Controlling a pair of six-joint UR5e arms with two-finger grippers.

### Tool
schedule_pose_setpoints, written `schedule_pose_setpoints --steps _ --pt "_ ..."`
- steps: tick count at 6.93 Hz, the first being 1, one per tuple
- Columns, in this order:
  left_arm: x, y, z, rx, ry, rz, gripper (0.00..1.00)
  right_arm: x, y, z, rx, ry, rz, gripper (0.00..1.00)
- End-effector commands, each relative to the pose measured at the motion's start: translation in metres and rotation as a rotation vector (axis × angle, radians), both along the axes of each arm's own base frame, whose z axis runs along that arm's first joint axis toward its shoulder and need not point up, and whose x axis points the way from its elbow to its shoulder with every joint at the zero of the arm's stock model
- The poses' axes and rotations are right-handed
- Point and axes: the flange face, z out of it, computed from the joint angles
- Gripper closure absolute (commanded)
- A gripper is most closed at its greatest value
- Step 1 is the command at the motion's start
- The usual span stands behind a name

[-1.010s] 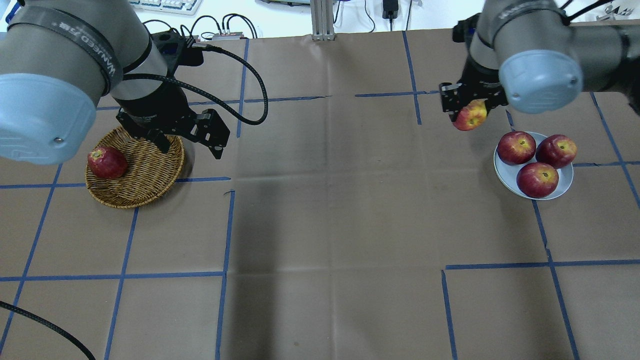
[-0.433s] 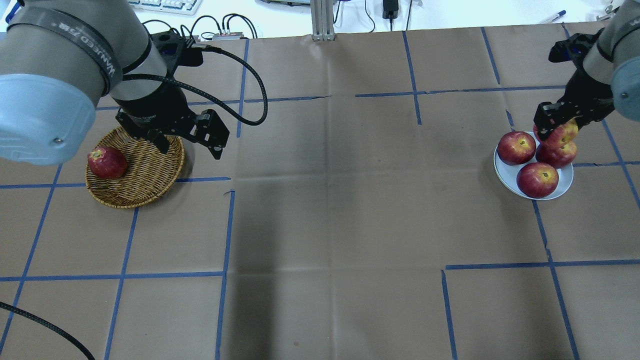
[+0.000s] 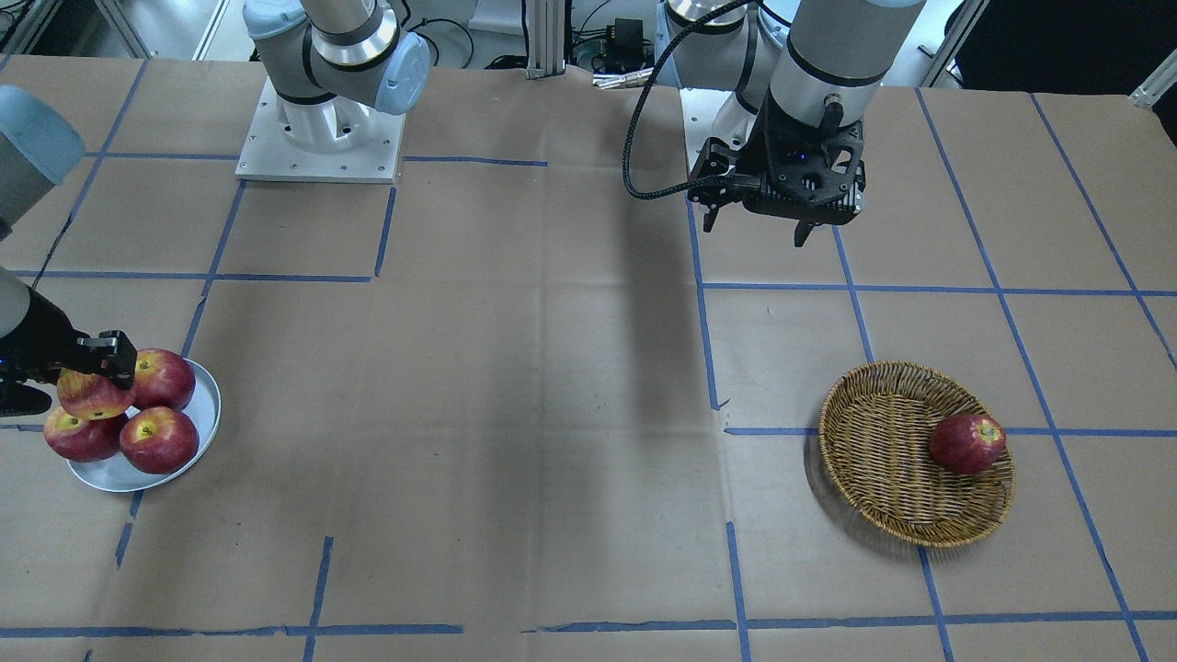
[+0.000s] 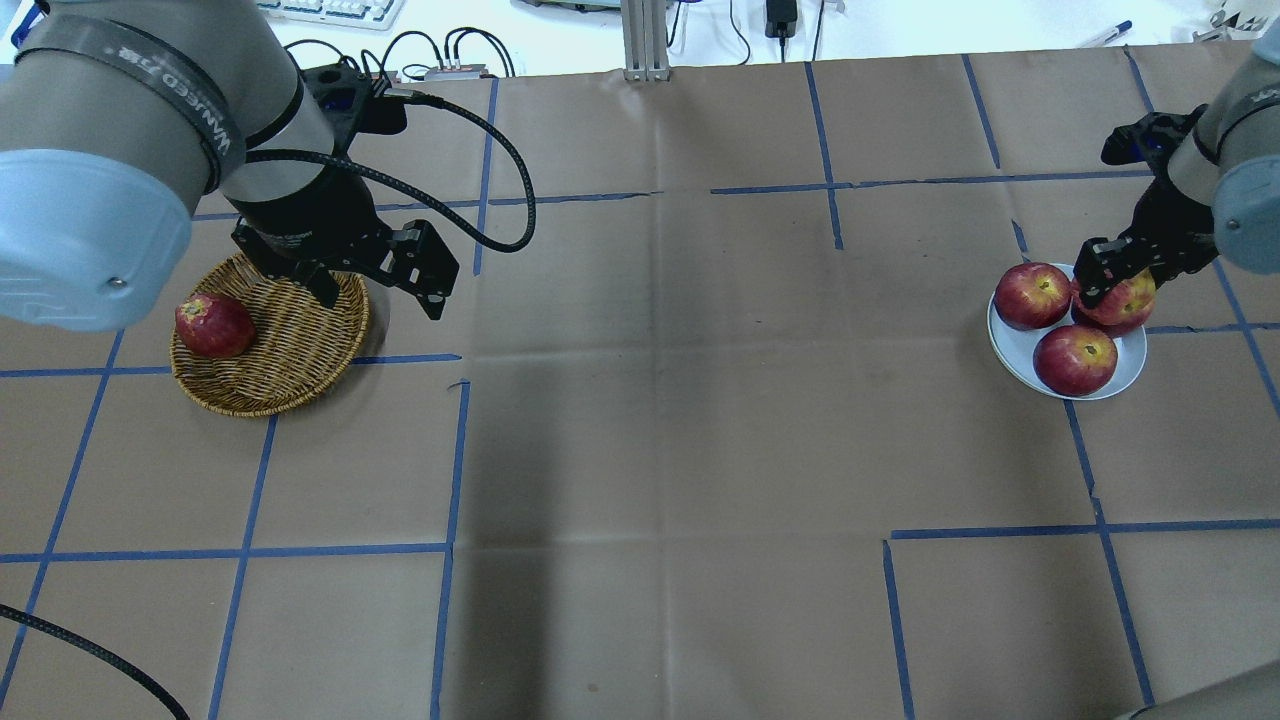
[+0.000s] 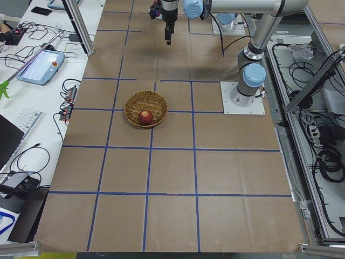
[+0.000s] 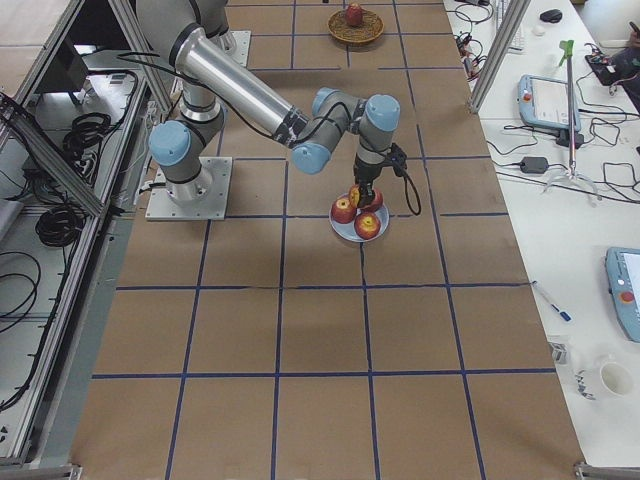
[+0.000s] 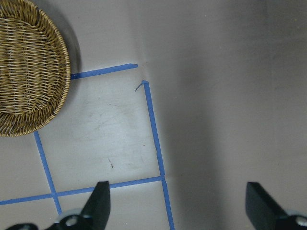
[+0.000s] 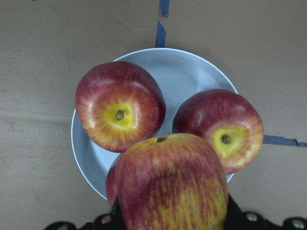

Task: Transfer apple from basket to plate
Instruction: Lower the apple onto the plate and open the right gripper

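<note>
Apple [image 4: 1132, 297] clamped in right gripper [image 4: 1118, 282], low over plate [image 4: 1010, 346], above red apples [image 3: 158, 439]. Left gripper [image 7: 175, 211] spread wide, empty, near basket [image 4: 295, 350]. Table [image 4: 660, 420]: brown paper, blue tape grid [image 4: 449, 460]. Cable-strewn white bench [image 6: 560, 200] alongside.

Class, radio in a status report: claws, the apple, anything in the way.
Left claw open, empty, near the basket. Right claw shut on the apple, low over the plate. Three red apples crowd the plate, one right beneath it.
</note>
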Motion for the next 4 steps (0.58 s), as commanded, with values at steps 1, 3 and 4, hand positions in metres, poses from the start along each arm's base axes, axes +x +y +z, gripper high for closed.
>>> schedule_pose_setpoints --steps 1,3,4 --pt "0.0 0.001 0.0 -0.001 0.0 -0.003 0.01 0.001 0.004 -0.011 0.017 -0.008 0.004 0.19" --pt "0.0 0.001 0.0 -0.001 0.0 -0.003 0.01 -0.001 0.0 0.008 -0.009 0.008 0.001 0.0" --pt "0.0 0.0 0.0 0.001 0.0 -0.003 0.01 -0.003 -0.008 0.03 -0.03 0.018 0.005 0.0"
